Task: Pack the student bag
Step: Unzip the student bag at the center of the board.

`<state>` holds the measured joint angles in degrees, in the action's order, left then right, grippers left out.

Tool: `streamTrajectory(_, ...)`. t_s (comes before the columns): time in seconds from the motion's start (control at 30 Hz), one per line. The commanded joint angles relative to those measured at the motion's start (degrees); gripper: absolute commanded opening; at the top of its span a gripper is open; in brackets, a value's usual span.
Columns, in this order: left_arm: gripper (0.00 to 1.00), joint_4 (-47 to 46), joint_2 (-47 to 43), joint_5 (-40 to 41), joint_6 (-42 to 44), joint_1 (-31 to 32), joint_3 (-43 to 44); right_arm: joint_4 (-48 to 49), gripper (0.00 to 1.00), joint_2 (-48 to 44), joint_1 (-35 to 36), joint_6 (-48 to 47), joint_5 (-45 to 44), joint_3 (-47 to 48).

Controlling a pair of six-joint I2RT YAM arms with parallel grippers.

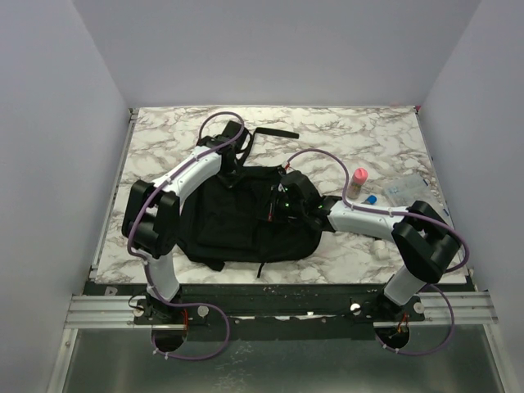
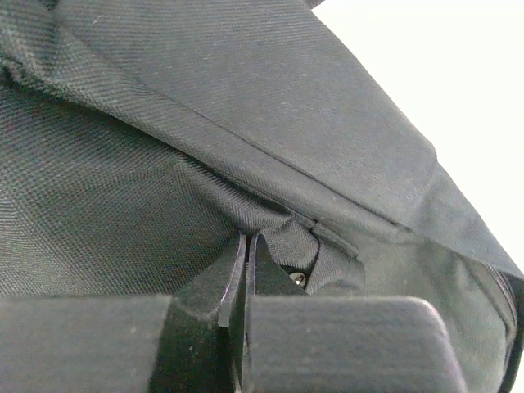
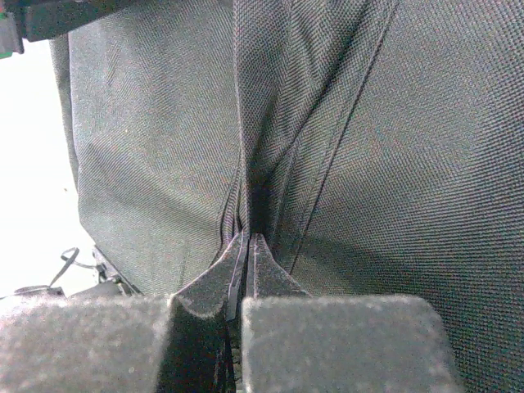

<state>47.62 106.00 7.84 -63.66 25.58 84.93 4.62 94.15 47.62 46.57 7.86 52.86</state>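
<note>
Your right gripper (image 3: 246, 246): jaws pinched tight on a fold of the student bag (image 1: 237, 225) near its middle, forearm low across the table (image 1: 352, 135). Your left gripper (image 2: 244, 254): jaws closed on fabric at the bag's 12 o'clock edge, arm stretched forward. The bag lies flat mid-table.

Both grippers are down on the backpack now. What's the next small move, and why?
Probably raise the left gripper slightly, drawing it away from the right gripper. Both look shut on folds of the student bag, which lies flat with no opening visible. Pulling the two pinches apart should show whether a mouth opens for packing.
</note>
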Motion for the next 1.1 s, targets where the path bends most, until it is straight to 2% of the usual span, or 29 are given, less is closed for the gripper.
streamTrajectory(0.0, 0.00, -4.8, -5.7, -4.8, 8.9, 0.9, -2.3, -2.9, 0.03, -1.1, -0.8, 3.2, 5.0, 1.1)
streamTrajectory(0.13, 0.00, -10.0, -9.7, -10.6, 10.5, 1.0, -8.4, -5.8, 0.21, 0.1, -1.3, 1.6, 3.6, 5.1)
streamTrajectory(0.27, 0.00, -14.7, -12.6, -14.4, 11.1, 1.0, -13.4, -12.0, 0.27, 2.5, -2.4, -0.5, 0.9, 11.1)
streamTrajectory(0.37, 0.00, -15.5, -14.1, -15.5, 11.4, 0.9, -15.0, -13.0, 0.38, 3.5, -2.8, -1.6, -1.2, 13.5)
streamTrajectory(0.57, 0.00, -15.6, -16.2, -16.4, 10.4, 1.0, -16.3, -17.4, 0.38, 7.5, -2.9, -3.8, -3.7, 18.2)
streamTrajectory(0.8, 0.00, -15.6, -17.4, -17.6, 9.9, 1.0, -17.7, -20.7, 0.42, 6.8, -2.8, -5.1, -9.4, 18.0)
streamTrajectory(0.83, 0.00, -15.5, -17.6, -17.6, 9.9, 1.0, -17.7, -20.8, 0.41, 6.9, -2.8, -5.3, -9.5, 18.1)
streamTrajectory(0.9, 0.00, -15.6, -17.9, -17.8, 9.8, 1.1, -17.8, -21.0, 0.33, 7.3, -2.8, -5.4, -9.7, 18.4)
streamTrajectory(0.93, 0.00, -15.5, -18.1, -17.9, 9.7, 1.1, -17.8, -20.8, 0.27, 7.5, -2.8, -5.5, -9.7, 18.5)
streamTrajectory(1.03, 0.00, -15.3, -18.4, -17.5, 9.3, 1.3, -18.7, -22.9, 0.02, 8.1, -2.8, -4.7, -12.7, 20.3)
streamTrajectory(1.07, 0.00, -15.0, -18.6, -17.1, 9.0, 1.3, -19.0, -23.5, 0.00, 8.0, -2.8, -4.9, -13.6, 21.0)
